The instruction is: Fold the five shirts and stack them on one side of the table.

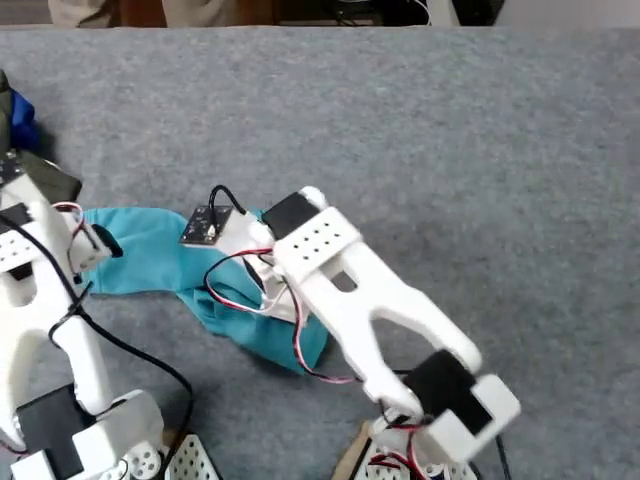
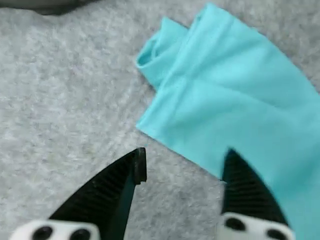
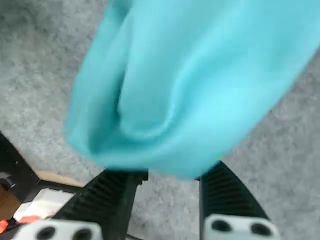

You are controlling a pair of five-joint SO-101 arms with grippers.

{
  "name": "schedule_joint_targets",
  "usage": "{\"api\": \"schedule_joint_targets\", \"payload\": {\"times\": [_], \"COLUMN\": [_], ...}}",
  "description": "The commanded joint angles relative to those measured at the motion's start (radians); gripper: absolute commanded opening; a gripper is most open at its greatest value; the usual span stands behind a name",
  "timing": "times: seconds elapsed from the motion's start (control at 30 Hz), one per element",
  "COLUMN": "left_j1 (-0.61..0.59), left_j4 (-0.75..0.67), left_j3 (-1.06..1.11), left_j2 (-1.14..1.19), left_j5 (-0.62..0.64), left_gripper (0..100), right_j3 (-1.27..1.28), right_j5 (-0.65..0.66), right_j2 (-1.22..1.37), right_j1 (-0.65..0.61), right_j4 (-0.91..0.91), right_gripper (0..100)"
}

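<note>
Turquoise shirt [image 1: 150, 262] lay with its long axis running from the left gripper [image 2: 185, 159], jaws spread just beside its near end, to the right gripper [image 3: 172, 174], part open above its bunched middle.

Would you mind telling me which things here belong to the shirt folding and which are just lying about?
Belonging to the job:
teal shirt
left gripper, beside the shirt's edge
right gripper, at the shirt's bunched part

Just lying about:
dark blue bundle at the table's edge, perhaps another shirt, hard to tell
grey table cover
</note>
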Motion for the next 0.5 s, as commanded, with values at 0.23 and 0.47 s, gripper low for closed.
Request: {"api": "schedule_joint_targets", "payload": {"times": [0.23,0.47], "left_j1": [0.066,0.04], "left_j4": [-0.17,-0.163], "left_j3": [0.012,-0.032], "left_j2": [-0.035,-0.038], "left_j5": [0.031,0.029], "left_gripper": [2,2], "right_j3": [-0.047,-0.09], "right_j5": [-0.008,-0.015], "right_j2": [0.208,0.209], "right_j1": [-0.012,-0.01], "right_j4": [-0.086,-0.069], "right_gripper": [11.4,3.4]}}
